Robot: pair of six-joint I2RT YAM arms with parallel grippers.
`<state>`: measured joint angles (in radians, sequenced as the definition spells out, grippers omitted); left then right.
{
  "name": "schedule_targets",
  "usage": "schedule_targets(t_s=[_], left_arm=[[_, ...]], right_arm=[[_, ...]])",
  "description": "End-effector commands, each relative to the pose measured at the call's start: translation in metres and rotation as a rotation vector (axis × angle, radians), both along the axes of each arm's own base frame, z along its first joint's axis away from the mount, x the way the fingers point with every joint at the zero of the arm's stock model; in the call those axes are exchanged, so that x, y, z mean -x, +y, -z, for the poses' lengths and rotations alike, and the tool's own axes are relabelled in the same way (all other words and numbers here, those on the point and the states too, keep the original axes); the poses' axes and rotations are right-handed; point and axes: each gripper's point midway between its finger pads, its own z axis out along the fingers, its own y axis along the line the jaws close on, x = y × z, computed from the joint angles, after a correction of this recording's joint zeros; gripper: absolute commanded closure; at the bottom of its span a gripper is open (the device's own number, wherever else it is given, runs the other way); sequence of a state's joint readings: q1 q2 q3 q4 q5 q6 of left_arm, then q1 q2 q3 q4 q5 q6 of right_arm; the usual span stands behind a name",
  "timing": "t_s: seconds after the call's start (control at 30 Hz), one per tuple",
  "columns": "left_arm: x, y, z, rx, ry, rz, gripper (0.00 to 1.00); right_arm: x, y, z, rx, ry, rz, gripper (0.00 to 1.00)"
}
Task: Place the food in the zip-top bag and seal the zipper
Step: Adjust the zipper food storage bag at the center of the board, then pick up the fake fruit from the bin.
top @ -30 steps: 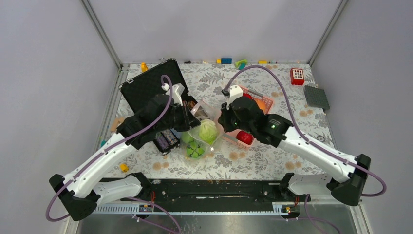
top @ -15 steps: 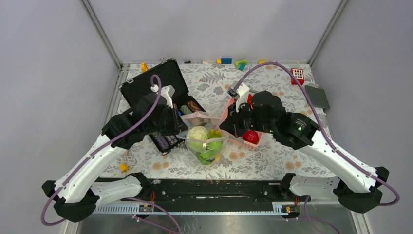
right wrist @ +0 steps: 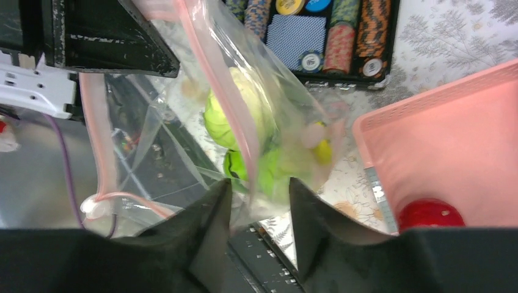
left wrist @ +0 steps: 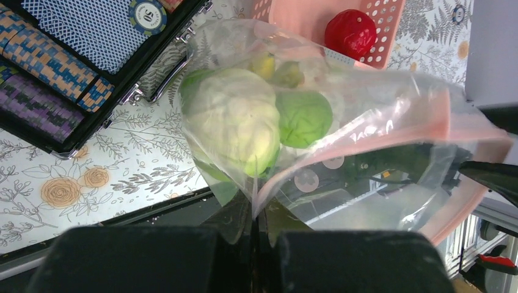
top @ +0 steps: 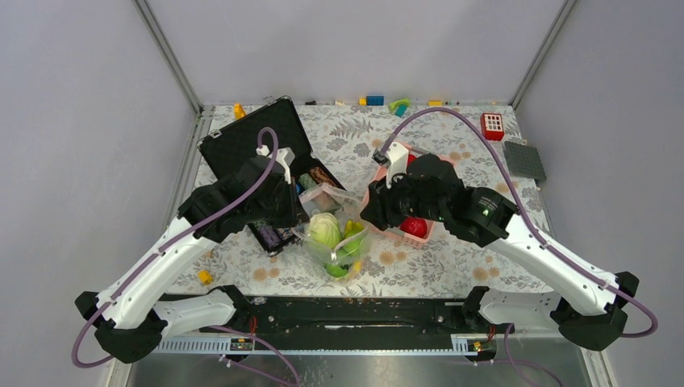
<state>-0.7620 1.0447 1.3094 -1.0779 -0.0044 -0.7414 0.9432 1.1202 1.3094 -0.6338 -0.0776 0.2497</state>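
Floral table, grey walls; zip-top bag at ctr

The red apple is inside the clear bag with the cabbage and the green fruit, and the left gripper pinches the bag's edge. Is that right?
Not quite. The red apple lies in the pink basket, outside the zip-top bag, as the left wrist view shows. The rest holds: the cabbage and a green fruit are in the bag, and the left gripper pinches its edge.
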Motion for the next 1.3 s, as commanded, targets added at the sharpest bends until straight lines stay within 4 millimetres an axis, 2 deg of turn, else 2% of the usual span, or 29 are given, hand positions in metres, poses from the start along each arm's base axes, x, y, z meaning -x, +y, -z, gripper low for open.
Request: schedule_targets(t_s=[0.0, 0.07, 0.17, 0.27, 0.33, 0.47, 0.53, 0.8, 0.93, 1.03, 1.27], left_arm=[[-0.008, -0.005, -0.002, 0.012, -0.038, 0.014, 1.0], [-0.005, -0.01, -0.003, 0.031, -0.033, 0.038, 1.0], [-0.009, -0.012, -0.005, 0.034, -0.047, 0.038, 1.0], [-0.01, -0.013, -0.008, 0.044, -0.057, 0.042, 1.0], [-0.01, -0.015, -0.01, 0.054, -0.068, 0.046, 1.0], [-0.013, -0.015, -0.012, 0.06, -0.085, 0.041, 1.0], [-0.013, -0.015, -0.013, 0.063, -0.089, 0.043, 1.0], [-0.012, -0.015, -0.015, 0.069, -0.095, 0.047, 1.0], [-0.011, -0.013, -0.017, 0.074, -0.106, 0.043, 1.0], [-0.012, -0.012, -0.02, 0.079, -0.116, 0.041, 1.0], [-0.013, -0.013, -0.018, 0.08, -0.12, 0.037, 1.0]], right_arm=[[-0.019, -0.003, -0.013, -0.019, -0.092, 0.056, 0.35], [-0.024, -0.007, -0.014, -0.025, -0.094, 0.079, 0.16], [-0.032, -0.017, -0.018, -0.061, -0.089, 0.123, 0.01], [-0.04, -0.033, -0.017, -0.075, -0.089, 0.181, 0.0], [-0.052, -0.051, -0.006, -0.06, -0.077, 0.261, 0.0], [-0.077, -0.099, 0.03, 0.03, -0.011, 0.507, 0.0], [-0.083, -0.112, 0.051, 0.066, 0.054, 0.563, 0.0], [-0.095, -0.115, 0.101, 0.18, 0.168, 0.568, 0.0], [-0.105, -0.134, 0.135, 0.344, 0.229, 0.669, 0.0], [-0.105, -0.137, 0.161, 0.433, 0.312, 0.693, 0.02], [-0.103, -0.148, 0.193, 0.548, 0.401, 0.779, 0.03]])
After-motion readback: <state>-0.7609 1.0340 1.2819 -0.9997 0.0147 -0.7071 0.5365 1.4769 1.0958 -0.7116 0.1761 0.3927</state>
